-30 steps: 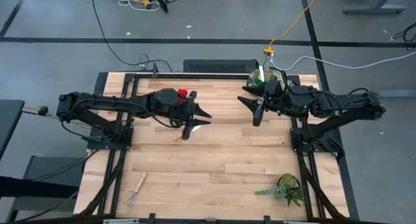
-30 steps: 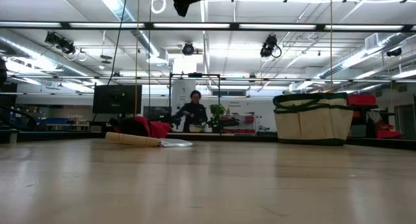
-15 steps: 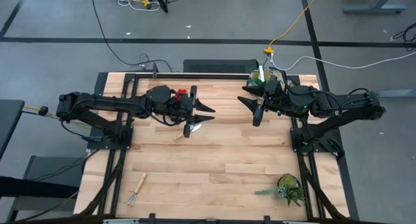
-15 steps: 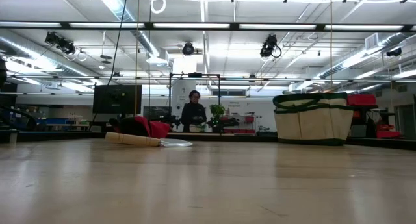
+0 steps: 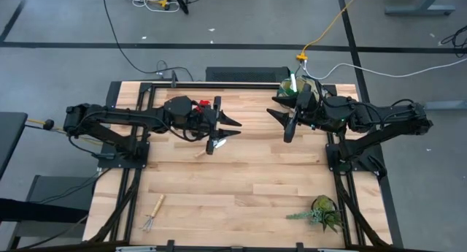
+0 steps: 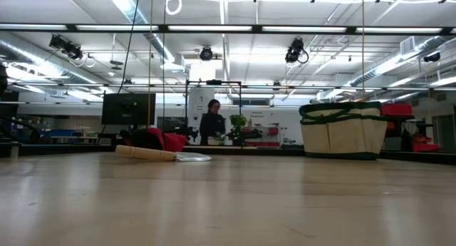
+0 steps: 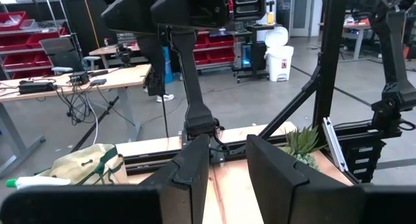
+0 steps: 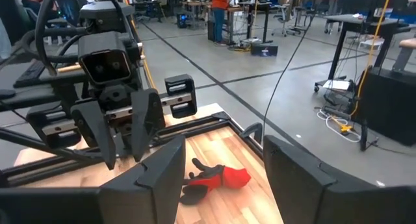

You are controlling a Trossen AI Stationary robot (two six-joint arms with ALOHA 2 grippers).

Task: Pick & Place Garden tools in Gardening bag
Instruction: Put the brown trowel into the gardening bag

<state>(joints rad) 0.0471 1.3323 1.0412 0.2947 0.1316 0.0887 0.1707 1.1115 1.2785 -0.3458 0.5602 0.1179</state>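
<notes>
The silver trowel [image 5: 208,148] with a wooden handle lies flat on the table, also low in the low view [image 6: 162,155]. My left gripper [image 5: 232,131] hovers level above it, open, with nothing between its fingers [image 7: 227,165]. Red-and-black gloves [image 8: 218,178] lie on the wood behind that arm [image 5: 205,104]. The beige gardening bag [image 6: 342,130] stands at the far right [image 5: 295,88], a green-and-white piece [image 7: 32,182] poking out of it. The little rake [image 5: 153,212] lies at the near left. My right gripper [image 5: 280,119] hangs open beside the bag [image 8: 224,146].
A leafy green plant [image 5: 325,212] lies at the near right corner, also in the left wrist view [image 7: 302,143]. Black frame rails run along the far edge [image 5: 219,84]. Bare wood [image 5: 233,186] spans the table's middle. A person [image 6: 212,121] stands far off in the room.
My left gripper has tipped up from slanting downward to level and risen a little, leaving the low view's top edge. Its finger gap looks the same. The trowel has stayed lying on the table beneath it.
</notes>
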